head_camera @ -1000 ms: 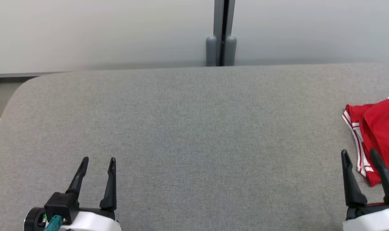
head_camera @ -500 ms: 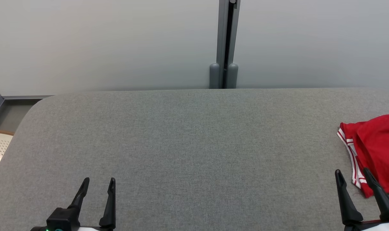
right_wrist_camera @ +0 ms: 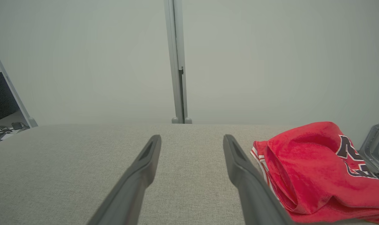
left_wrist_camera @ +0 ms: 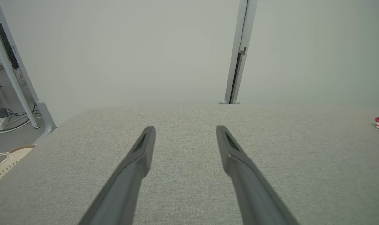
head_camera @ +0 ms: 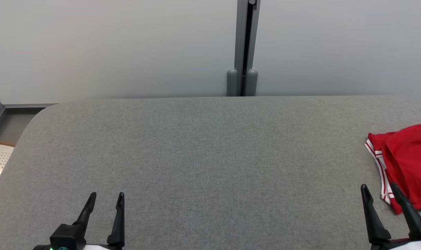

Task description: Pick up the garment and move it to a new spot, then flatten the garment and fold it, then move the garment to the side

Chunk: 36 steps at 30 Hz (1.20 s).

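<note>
Red jersey (head_camera: 410, 163) lies crumpled at the tabletop's (head_camera: 210, 156) right edge, just rt of the right fingers (head_camera: 371, 215); outer tip doesn't touch its striped hem. Right fingers & left fingers (head_camera: 118, 218) spread apart, empty.

dark print (right_wrist_camera: 341, 150) on the garment (right_wrist_camera: 311, 168), not legible

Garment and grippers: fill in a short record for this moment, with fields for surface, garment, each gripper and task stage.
surface: grey fabric-covered table
garment: red with white-striped trim, crumpled, at the table's right side
left gripper: open, holding nothing, far from the garment
right gripper: open, holding nothing, beside the garment's near edge
task stage: garment not yet picked up
</note>
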Tool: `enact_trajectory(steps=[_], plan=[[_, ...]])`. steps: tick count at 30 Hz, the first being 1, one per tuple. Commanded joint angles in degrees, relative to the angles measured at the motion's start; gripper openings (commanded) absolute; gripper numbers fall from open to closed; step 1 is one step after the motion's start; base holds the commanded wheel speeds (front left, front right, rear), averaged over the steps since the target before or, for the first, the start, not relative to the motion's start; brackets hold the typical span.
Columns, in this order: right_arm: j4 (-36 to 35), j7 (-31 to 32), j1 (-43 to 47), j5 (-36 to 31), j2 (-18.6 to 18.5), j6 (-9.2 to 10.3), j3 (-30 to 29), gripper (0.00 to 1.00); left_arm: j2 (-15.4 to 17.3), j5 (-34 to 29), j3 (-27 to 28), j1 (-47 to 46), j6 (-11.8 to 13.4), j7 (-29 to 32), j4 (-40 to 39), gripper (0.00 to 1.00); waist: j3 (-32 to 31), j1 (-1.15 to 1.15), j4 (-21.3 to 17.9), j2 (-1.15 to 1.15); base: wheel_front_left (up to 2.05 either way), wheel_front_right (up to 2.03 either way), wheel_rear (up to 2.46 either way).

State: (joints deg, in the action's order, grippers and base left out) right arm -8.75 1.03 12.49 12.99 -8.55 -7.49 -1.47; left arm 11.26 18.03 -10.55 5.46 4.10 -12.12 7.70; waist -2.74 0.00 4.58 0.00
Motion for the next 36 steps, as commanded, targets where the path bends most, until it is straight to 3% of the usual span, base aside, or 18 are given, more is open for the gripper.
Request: enact_trajectory(steps=[1, 21, 22, 27, 36], plan=[[0.1, -0.3, -0.7, 0.1, -0.2, 0.0, -0.1, 1.0, 0.3, 0.3, 0.0, -0.9, 0.1, -0.2, 0.1, 1.0, 0.0, 0.0, 0.0, 0.0, 0.0, 0.0, 0.0], [0.9, -0.7, -1.5, 0.5, 0.2, 0.0, 0.9, 1.0, 0.9, 0.6, -0.7, -1.8, 0.8, 0.2, 1.1, 1.0, -0.3, 0.0, -0.3, 0.0, 0.0, 0.0, 0.0], [0.8, -0.5, -0.9, 0.2, 0.3, 0.0, 0.9, 0.0, 0.6, 0.3, -0.8, -1.0, 0.6, 0.1, 1.1, 0.0, -0.3, 0.0, -0.3, 0.0, 0.0, 0.0, 0.0], [2.7, -0.5, -0.3, 1.1, 1.0, 0.0, 1.1, 0.0, -0.3, 1.1, -0.9, 0.0, 0.3, 0.3, 2.7, 0.0, -0.3, 0.0, -0.3, 0.0, 0.0, 0.0, 0.0], [5.1, 0.0, -2.7, 11.2, 1.2, 0.0, 0.7, 0.0, -1.3, 10.2, 1.4, -1.6, -1.1, 2.6, 3.2, 0.0, 0.0, 0.0, -0.6, 0.0, 0.0, 0.0, 0.0]])
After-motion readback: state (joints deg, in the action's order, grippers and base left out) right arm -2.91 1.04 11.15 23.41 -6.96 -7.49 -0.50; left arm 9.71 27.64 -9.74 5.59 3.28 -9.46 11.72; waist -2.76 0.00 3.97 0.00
